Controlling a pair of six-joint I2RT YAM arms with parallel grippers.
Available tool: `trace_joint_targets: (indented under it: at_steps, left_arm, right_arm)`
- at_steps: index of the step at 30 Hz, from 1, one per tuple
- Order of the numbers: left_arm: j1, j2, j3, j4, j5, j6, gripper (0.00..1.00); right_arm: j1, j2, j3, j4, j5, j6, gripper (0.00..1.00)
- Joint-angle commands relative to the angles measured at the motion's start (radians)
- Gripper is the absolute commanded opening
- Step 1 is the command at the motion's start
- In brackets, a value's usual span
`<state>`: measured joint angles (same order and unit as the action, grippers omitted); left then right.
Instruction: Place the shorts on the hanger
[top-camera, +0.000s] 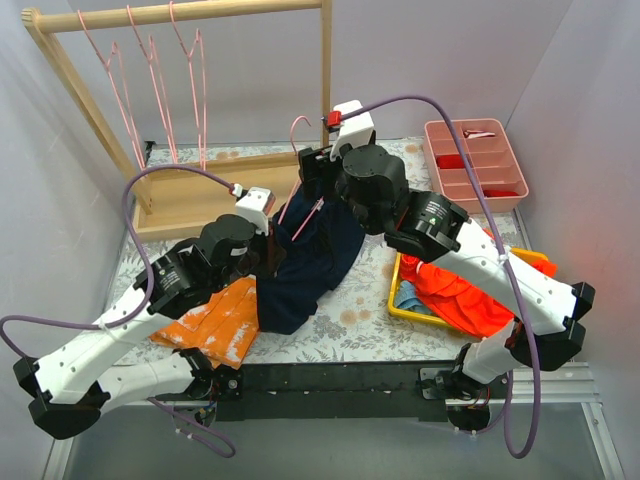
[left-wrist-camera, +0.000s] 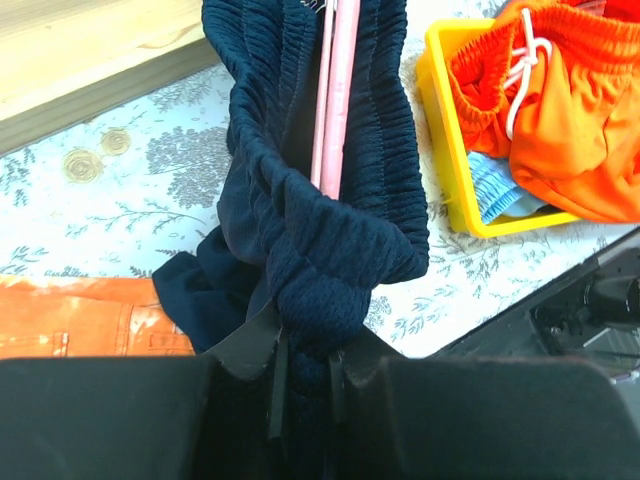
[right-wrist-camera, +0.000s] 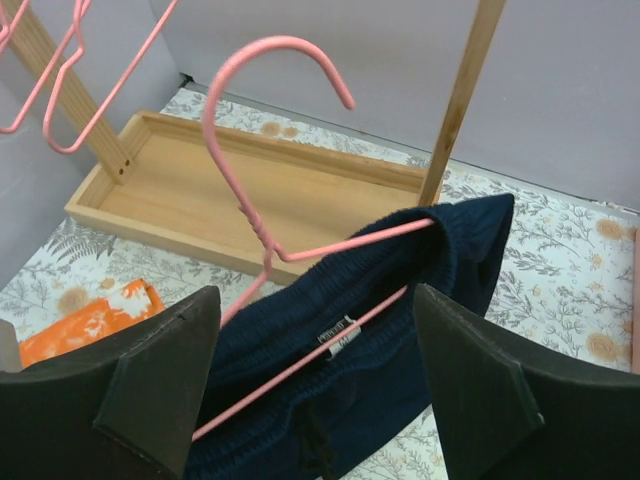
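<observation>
the shorts (top-camera: 305, 265), raised over the tabletop (top-camera: 360, 320) with legs trailing to 7 o'clock, already have the hanger (right-wrist-camera: 262, 240) partly inside the waistband, left claw (left-wrist-camera: 300, 370) clamped on that fabric, right claw (right-wrist-camera: 312, 300) with fingers apart at 12 o'clock; pulling it fully on seems left.

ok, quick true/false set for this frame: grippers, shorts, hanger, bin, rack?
1. The left gripper is shut on the shorts. True.
2. A pink hanger is threaded into the shorts' waist. True.
3. The right gripper is shut tight. False: its fingers stand wide apart, with the hanger between them.
4. The yellow bin is empty. False: it holds orange clothes and a light blue cloth.
5. The wooden rack has no hangers on it. False: three pink hangers hang from its rail.
</observation>
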<state>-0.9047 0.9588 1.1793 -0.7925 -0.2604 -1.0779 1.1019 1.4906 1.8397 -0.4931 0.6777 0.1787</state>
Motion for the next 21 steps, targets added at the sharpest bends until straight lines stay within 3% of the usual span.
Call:
trace_joint_targets:
  at_steps: [1,7,14,21]
  left_arm:
    - [0.004,-0.075,0.005,0.07,-0.095,-0.048,0.0]
    - [0.004,-0.092,0.156,-0.062,-0.207,-0.089,0.0]
    - [0.004,-0.048,0.362,-0.25,-0.296,-0.108,0.0]
    - [0.004,0.055,0.545,-0.326,-0.401,-0.096,0.0]
  right_arm:
    - [0.003,-0.052,-0.042,0.045,-0.043,-0.007,0.87]
    - [-0.046,-0.161,-0.177,0.037,0.052,0.033,0.91]
    - [-0.232,-0.259,-0.373,0.048,-0.093,0.12,0.92]
    - [-0.3,-0.299,-0.528,0.067,-0.187,0.177,0.91]
